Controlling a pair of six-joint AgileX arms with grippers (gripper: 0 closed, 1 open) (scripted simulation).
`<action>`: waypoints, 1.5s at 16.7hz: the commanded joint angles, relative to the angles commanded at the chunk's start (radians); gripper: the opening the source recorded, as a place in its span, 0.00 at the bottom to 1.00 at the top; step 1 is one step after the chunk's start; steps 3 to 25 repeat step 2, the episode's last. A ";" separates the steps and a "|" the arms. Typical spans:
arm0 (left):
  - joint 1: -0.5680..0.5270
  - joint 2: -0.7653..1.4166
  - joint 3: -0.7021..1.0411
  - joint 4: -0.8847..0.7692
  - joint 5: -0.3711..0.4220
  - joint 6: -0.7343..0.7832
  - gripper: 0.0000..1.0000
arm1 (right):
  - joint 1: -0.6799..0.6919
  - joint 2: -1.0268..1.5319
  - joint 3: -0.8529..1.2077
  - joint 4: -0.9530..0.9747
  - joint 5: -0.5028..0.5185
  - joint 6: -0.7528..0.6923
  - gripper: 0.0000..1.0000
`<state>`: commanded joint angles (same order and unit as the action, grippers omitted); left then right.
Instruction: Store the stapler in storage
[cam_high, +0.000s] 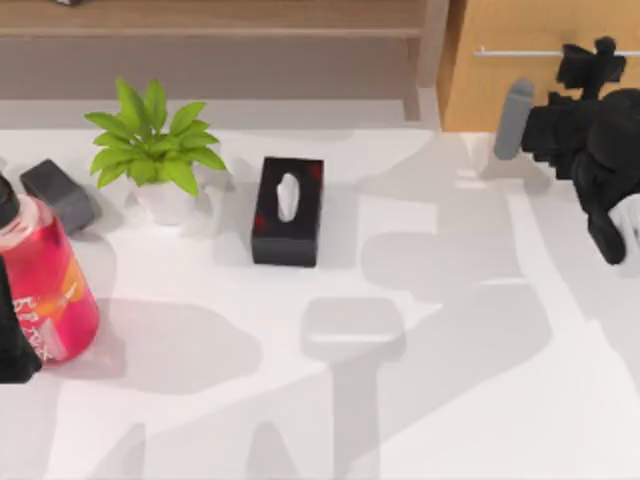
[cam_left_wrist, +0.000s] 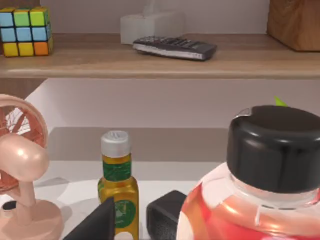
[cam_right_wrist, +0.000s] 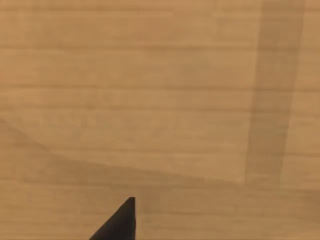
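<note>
The stapler (cam_high: 58, 192) is a dark grey block lying on the table at the far left, behind the red bottle; in the left wrist view the stapler (cam_left_wrist: 164, 218) shows as a dark rounded block. The storage drawer (cam_high: 540, 85) is a light-wood front at the back right with a thin silver bar handle (cam_high: 540, 51). My right gripper (cam_high: 588, 62) hovers right at that handle, and its wrist view shows the wood front (cam_right_wrist: 160, 100) close up with one dark fingertip (cam_right_wrist: 122, 222). My left arm (cam_high: 12, 340) sits at the left edge, by the bottle.
A red bottle with a black cap (cam_high: 45, 285) stands at the left edge, with a potted plant (cam_high: 150, 150) and a black tissue box (cam_high: 288, 210) further right. A long wooden shelf (cam_left_wrist: 160, 62) carries a remote and a cube. A pink fan (cam_left_wrist: 20, 165) and a small yellow bottle (cam_left_wrist: 117, 185) stand below it.
</note>
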<state>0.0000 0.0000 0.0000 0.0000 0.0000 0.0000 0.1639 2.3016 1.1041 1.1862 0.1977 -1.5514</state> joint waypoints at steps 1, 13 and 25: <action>0.000 0.000 0.000 0.000 0.000 0.000 1.00 | 0.000 0.000 0.000 0.000 0.000 0.000 1.00; 0.000 0.000 0.000 0.000 0.000 0.000 1.00 | 0.000 0.000 0.000 0.000 0.000 0.000 1.00; 0.000 0.000 0.000 0.000 0.000 0.000 1.00 | 0.000 0.000 0.000 0.000 0.000 0.000 1.00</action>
